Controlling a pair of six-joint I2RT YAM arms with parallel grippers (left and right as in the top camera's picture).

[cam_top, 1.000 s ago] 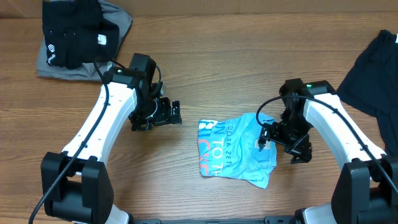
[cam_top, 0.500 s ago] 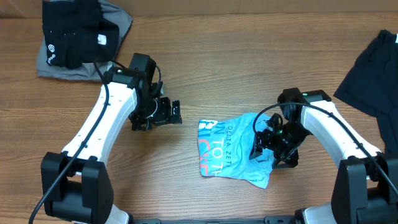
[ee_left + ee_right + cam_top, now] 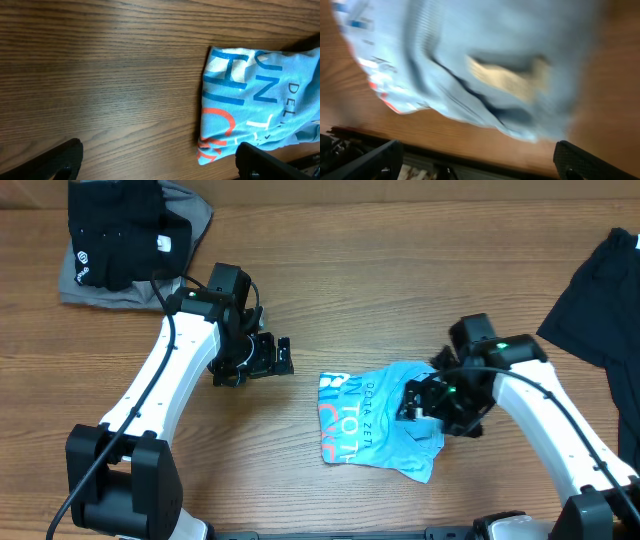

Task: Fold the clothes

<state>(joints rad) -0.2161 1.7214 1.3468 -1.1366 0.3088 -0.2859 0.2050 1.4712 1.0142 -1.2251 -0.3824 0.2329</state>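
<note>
blue tee (image 3: 360,420): lying crumpled and partly folded on the desk (image 3: 380,280), toward the front, between the two arms; lettering and red-orange print facing up on its left half.
right hand (image 3: 412,402): wide open, hanging over the right part of the tee, not clamped on anything as far as the wrist view tells. Pretty blurry view tbh, cloth (image 3: 485,65) filling most of it, fingers (image 3: 370,160) far apart at the bottom corners.
left hand (image 3: 283,357): open too, empty, over bare wood to the left of the tee, not touching it. Fingers (image 3: 55,160) spread at the lower corners of its wrist view, tee's printed edge (image 3: 250,110) off to the right.
other clothes: black piece (image 3: 110,230) piled on a grey one (image 3: 190,215) in the far left corner; another black garment (image 3: 600,290) at the far right edge, well apart from the tee.
</note>
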